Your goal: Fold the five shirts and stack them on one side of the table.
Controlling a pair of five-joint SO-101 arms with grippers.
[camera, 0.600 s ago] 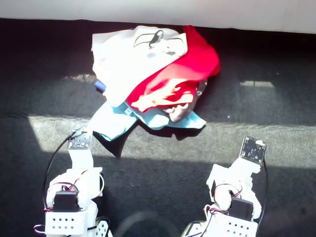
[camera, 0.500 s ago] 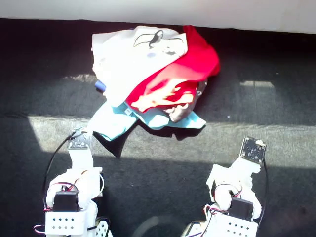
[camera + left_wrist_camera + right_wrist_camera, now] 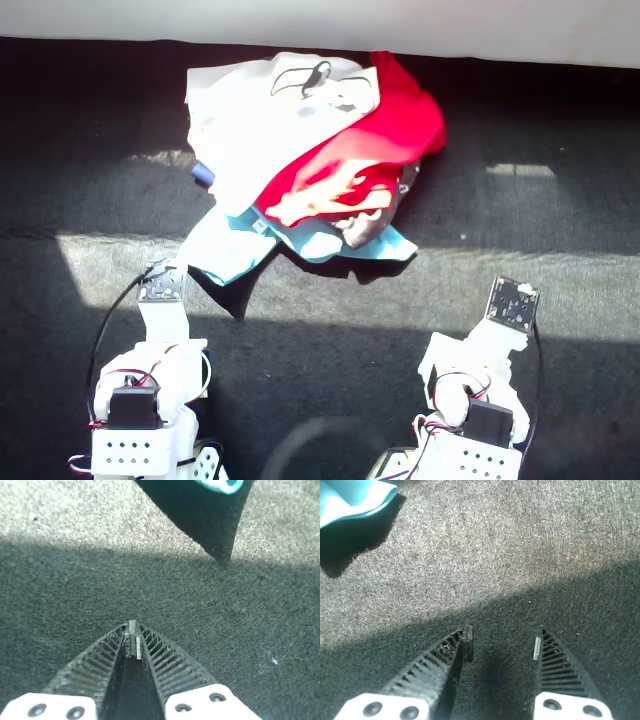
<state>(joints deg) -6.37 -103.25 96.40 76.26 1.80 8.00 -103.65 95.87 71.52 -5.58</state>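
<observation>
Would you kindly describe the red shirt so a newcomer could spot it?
On the dark table, find the heap of shirts at the far edge. The red shirt lies on its right side, beside a white shirt; it alone is red, with a pale print.

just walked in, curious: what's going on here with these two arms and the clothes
Nothing is gripped yet. A crumpled white shirt, a red shirt with a pale print and a light blue shirt lie unfolded, piled together, on the dark felt-like table. The left gripper is shut and empty, close to the blue shirt's edge; the right gripper is open and empty, farther from them.
</observation>
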